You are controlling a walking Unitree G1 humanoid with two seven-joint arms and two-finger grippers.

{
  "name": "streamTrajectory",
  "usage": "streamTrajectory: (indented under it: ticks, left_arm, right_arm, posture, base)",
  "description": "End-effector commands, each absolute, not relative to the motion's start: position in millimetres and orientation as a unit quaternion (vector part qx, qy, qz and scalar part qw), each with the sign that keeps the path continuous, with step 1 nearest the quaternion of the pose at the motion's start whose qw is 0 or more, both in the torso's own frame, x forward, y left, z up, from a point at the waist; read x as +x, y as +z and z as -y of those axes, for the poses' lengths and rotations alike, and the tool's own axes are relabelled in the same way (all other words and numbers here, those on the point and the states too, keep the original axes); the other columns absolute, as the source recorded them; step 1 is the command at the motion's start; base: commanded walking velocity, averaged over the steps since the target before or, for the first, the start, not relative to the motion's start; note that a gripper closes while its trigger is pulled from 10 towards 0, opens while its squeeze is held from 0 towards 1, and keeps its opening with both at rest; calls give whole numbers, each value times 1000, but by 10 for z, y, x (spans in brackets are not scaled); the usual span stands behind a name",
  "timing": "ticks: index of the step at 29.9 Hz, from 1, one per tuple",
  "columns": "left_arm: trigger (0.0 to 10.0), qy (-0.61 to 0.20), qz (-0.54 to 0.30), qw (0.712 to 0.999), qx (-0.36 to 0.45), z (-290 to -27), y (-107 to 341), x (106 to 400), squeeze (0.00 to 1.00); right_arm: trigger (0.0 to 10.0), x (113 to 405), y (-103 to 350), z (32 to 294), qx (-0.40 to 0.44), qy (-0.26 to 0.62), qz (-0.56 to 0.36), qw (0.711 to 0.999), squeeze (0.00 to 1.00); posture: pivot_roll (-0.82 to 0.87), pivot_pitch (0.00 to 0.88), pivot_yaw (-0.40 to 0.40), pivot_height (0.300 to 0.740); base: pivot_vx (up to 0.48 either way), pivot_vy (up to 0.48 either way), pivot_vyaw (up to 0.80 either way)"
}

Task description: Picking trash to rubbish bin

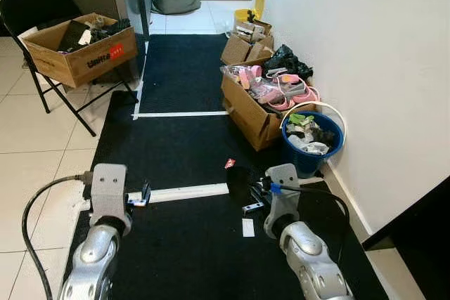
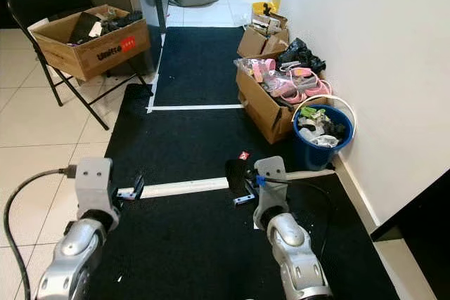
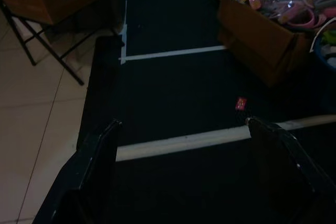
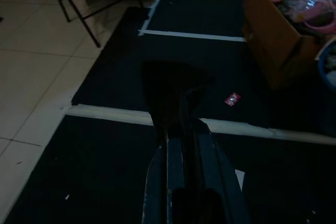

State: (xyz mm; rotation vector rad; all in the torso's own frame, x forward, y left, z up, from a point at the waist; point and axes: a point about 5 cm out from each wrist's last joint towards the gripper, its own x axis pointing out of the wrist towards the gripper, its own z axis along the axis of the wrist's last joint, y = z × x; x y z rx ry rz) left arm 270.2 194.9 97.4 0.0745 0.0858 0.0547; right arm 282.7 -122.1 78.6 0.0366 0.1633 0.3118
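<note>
Here, right fingers (image 4: 176, 98) pinch a black scrap (image 4: 173, 85).

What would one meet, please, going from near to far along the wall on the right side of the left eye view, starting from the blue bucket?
Blue bucket → cardboard box of pink items → black bag → smaller open cardboard box → yellow bin.

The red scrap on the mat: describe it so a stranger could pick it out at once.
Start at the blue bucket by the right-hand wall, next to the open cardboard box of pink items. On the black mat in front of that box, just beyond the white tape line, lies the small red wrapper. It is the only red scrap there.
</note>
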Motion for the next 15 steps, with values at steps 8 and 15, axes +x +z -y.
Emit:
streamTrajectory:
  ticks: [8,15]
  left_arm:
    - [10000,15,-56,997,47,-1899,953,2746,0]
    - [10000,15,-56,997,42,-1898,957,2757,0]
  right_arm:
    - [10000,2816,728,1254,38,143,-91,985,0]
    - [10000,2827,738,1260,35,140,-87,986,0]
  posture:
    - [-54,96,-25,740]
    - [-52,93,-24,740]
  base:
    - [0,0,0]
    - [149,0,0]
